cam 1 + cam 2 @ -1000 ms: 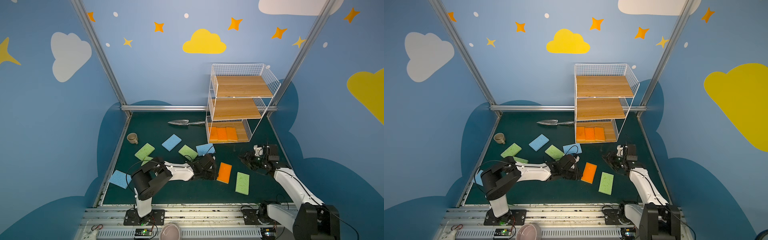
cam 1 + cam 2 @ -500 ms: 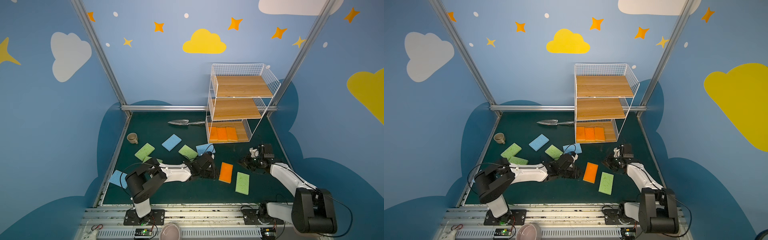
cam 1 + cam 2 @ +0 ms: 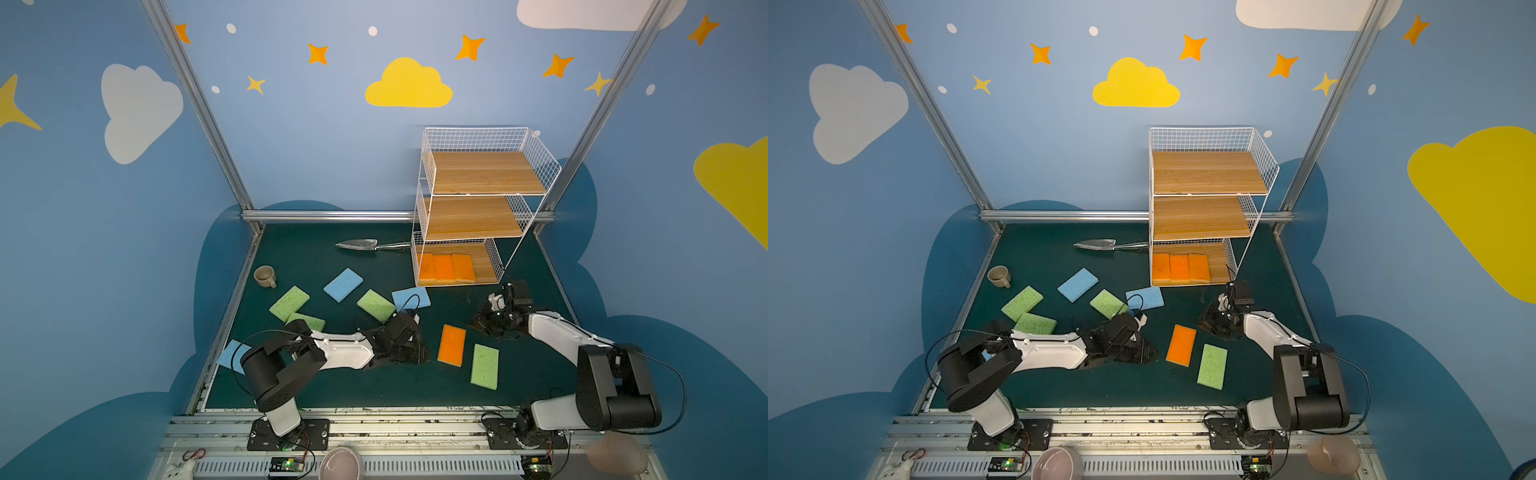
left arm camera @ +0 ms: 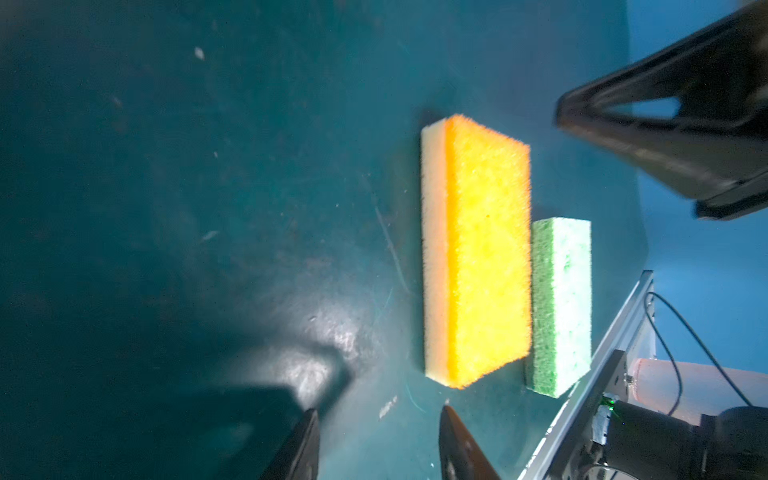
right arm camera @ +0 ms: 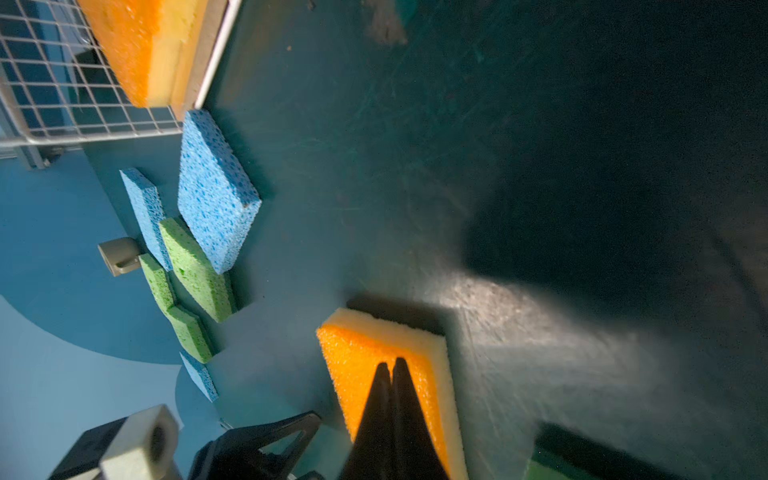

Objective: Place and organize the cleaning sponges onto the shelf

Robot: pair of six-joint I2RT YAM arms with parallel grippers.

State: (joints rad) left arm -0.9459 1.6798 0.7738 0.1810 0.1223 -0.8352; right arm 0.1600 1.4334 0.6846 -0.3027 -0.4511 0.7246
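The left arm [image 3: 345, 353] and right arm [image 3: 557, 332] are built alike: glossy white shells on the long links, joined by thick black drum-shaped joints [image 3: 619, 395]. Each stands on a flat black base plate [image 3: 316, 432] with silver screw heads at its corners. A thin black cable [image 3: 683, 388] loops loosely alongside each arm. The left claw [image 4: 379, 411] and right claw [image 5: 392, 363] have matte black wedge-shaped fingers [image 4: 457, 453] tapering to narrow tips; seen side-on, a finger is an open triangular frame. A small white block [image 5: 141, 440] sits at the wrist.
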